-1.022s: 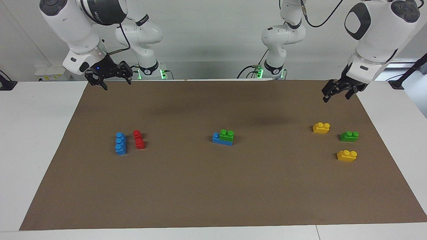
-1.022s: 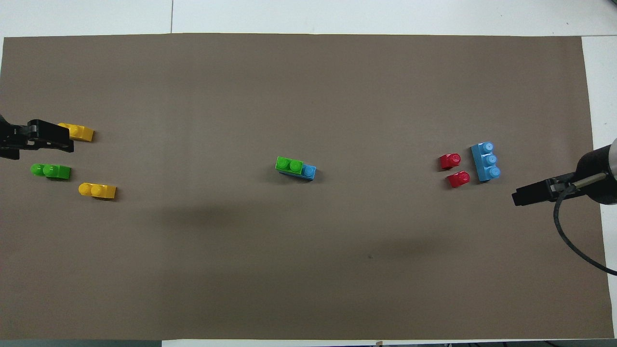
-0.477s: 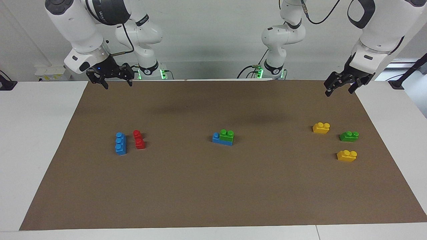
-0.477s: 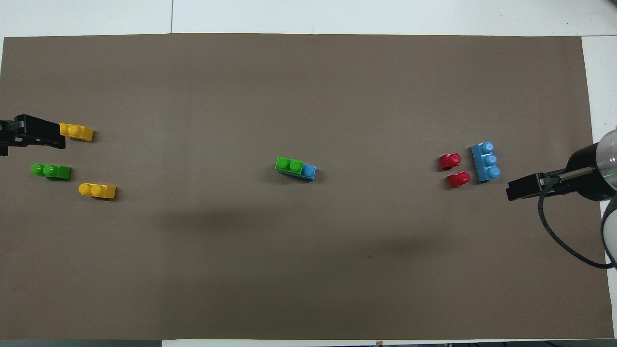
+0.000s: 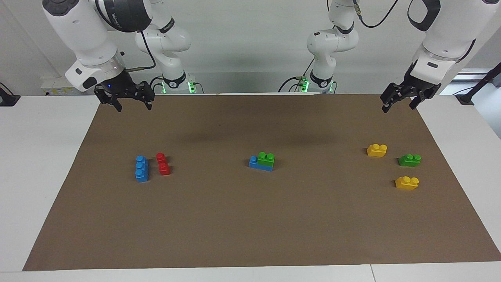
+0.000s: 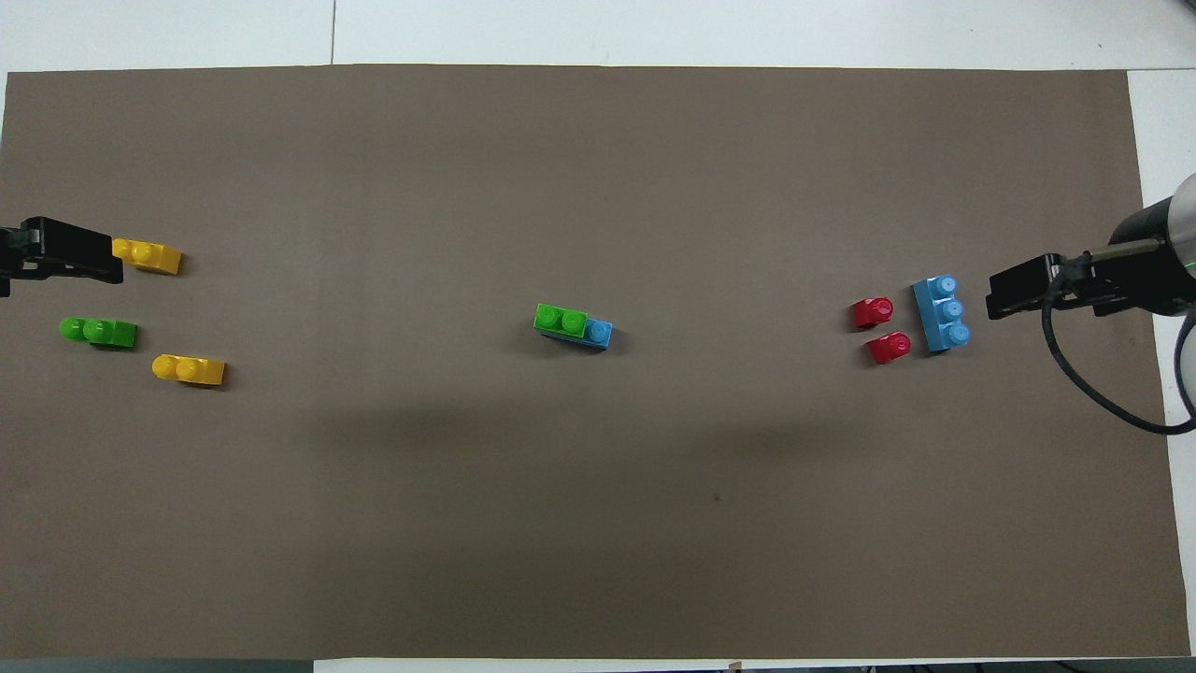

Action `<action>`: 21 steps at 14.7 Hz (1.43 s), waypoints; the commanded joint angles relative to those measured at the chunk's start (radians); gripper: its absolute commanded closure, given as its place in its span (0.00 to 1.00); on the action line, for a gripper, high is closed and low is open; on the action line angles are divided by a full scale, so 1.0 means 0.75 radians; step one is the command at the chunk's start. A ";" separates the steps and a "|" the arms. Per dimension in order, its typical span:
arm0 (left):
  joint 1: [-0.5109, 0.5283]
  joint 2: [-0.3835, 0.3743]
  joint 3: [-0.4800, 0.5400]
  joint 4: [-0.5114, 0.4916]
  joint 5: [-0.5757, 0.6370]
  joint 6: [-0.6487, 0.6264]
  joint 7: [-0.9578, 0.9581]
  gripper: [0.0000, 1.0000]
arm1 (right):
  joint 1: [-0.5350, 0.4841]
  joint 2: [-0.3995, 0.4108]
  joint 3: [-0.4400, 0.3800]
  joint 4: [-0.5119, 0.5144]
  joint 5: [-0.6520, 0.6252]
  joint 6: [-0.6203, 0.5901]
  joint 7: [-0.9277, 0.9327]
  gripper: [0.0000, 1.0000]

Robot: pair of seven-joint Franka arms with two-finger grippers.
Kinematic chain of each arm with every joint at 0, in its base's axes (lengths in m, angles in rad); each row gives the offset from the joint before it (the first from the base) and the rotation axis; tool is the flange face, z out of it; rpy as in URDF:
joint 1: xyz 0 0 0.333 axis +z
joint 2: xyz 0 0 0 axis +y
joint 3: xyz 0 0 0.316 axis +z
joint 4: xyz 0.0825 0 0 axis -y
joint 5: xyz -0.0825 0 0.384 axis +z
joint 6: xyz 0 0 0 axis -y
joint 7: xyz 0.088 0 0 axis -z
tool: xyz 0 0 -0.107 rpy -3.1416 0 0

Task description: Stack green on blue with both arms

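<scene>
While both arms hung raised over the edge of the brown mat (image 5: 250,227) nearest the robots, the bricks lay catalogued as follows, from the robots' side outward.

Left gripper (image 5: 400,102): above the mat's corner at the left arm's end, fingers spread, holding nothing. Right gripper (image 5: 130,101): above the mat's corner at the right arm's end, fingers spread, holding nothing.

Left arm's end: one yellow brick (image 5: 377,150), nearest the robots; the loose green brick (image 5: 409,160), slightly farther out and closer to the mat's end; a second yellow brick (image 5: 406,183), farthest out.

Centre of mat: one stacked green brick (image 5: 266,158) seated on the centre blue brick (image 5: 254,164), covering two of its studs, with one blue stud showing at the end toward the right arm.

Right arm's end: a row of two small red bricks (image 5: 163,164) and the loose blue brick (image 5: 141,169) lying side by side, close but apart, the blue one closer to the mat's end, both running lengthwise away from the robots.
</scene>
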 commanded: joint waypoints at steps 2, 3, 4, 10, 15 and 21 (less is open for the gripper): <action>-0.004 -0.053 0.007 0.005 0.007 -0.053 -0.008 0.00 | -0.033 0.027 0.034 0.074 -0.025 -0.089 0.039 0.00; -0.004 -0.060 0.007 -0.001 0.007 -0.053 -0.008 0.00 | -0.033 0.025 0.032 0.074 -0.025 -0.089 0.039 0.00; -0.006 -0.064 0.007 -0.007 0.007 -0.053 -0.010 0.00 | -0.031 0.023 0.032 0.074 -0.025 -0.087 0.039 0.00; -0.006 -0.101 0.007 -0.055 0.007 -0.044 -0.008 0.00 | -0.031 0.023 0.030 0.080 -0.021 -0.014 0.041 0.00; 0.014 -0.099 0.005 -0.054 0.005 -0.028 -0.006 0.00 | -0.043 0.027 0.005 0.087 -0.019 -0.030 0.041 0.00; 0.014 -0.101 0.007 -0.065 -0.038 -0.026 -0.004 0.00 | -0.043 0.031 -0.011 0.089 -0.017 -0.022 0.041 0.00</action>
